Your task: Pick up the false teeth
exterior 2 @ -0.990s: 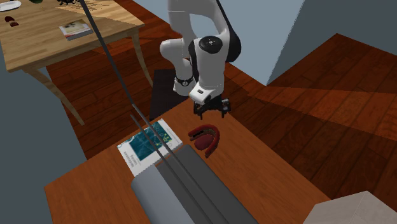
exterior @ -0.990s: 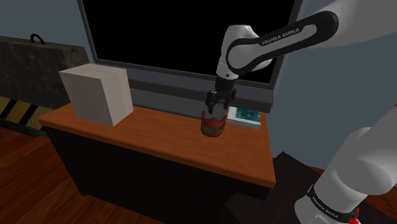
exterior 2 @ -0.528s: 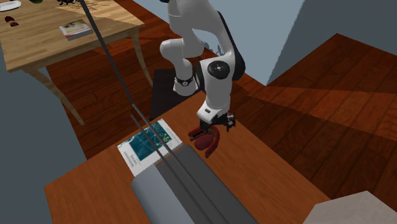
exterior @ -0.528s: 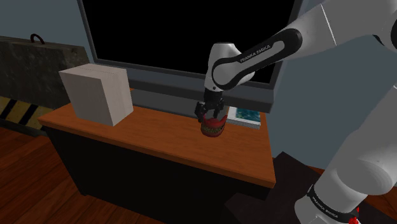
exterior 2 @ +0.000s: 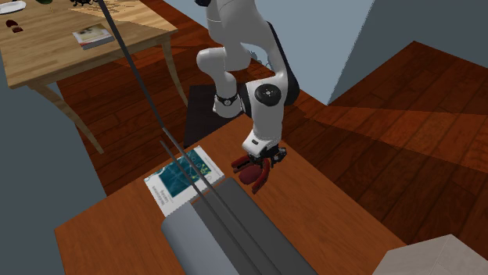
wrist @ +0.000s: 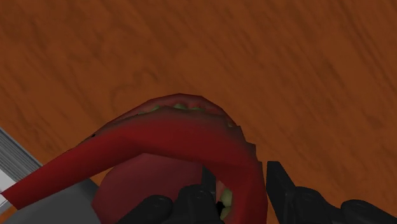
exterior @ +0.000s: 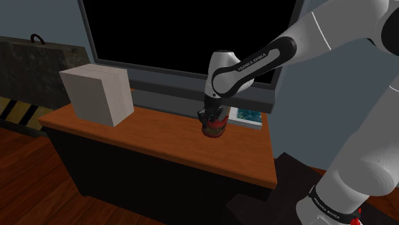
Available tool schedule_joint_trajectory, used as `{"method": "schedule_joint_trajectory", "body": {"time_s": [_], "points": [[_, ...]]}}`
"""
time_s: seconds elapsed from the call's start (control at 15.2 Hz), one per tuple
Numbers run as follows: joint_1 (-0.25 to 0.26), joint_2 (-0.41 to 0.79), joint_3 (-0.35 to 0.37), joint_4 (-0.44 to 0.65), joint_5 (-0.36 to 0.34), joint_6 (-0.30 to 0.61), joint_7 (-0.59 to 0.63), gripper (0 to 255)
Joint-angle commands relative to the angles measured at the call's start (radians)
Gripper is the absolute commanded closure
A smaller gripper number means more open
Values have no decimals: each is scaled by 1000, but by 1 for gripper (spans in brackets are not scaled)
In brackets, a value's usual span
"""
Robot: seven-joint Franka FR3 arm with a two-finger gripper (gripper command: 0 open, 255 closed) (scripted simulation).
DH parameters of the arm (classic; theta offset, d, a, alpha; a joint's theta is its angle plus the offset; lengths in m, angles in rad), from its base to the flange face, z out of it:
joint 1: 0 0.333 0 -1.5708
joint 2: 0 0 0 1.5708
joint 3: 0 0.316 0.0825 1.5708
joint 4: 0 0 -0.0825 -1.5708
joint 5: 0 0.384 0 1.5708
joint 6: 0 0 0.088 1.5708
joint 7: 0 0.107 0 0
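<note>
The white arm arched over from its stand, wrist bent steeply down, and the black gripper sat right on the false teeth: red gums, yellowish teeth, lying on the orange-brown desk just beside a teal-covered book. From the wrist, the fingers stood apart, straddling one side of the gum arch, not clamped. A white box stood well apart toward the shoulder view's left, below a grey-framed window showing a black area. Wooden floor beneath.
</note>
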Motion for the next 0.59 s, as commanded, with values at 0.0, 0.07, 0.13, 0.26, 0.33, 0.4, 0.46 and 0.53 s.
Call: {"method": "schedule_joint_trajectory", "body": {"time_s": [0.0,0.07,0.13,0.26,0.33,0.4,0.46,0.53], "points": [[0,1,0,0,0,1,0,255],[0,1,0,0,0,1,0,255],[0,1,0,0,0,1,0,255],[0,1,0,0,0,1,0,255],[0,1,0,0,0,1,0,255],[0,1,0,0,0,1,0,255],[0,2,0,-1,-1,3,1,255],[0,-7,0,5,1,-11,0,255]]}}
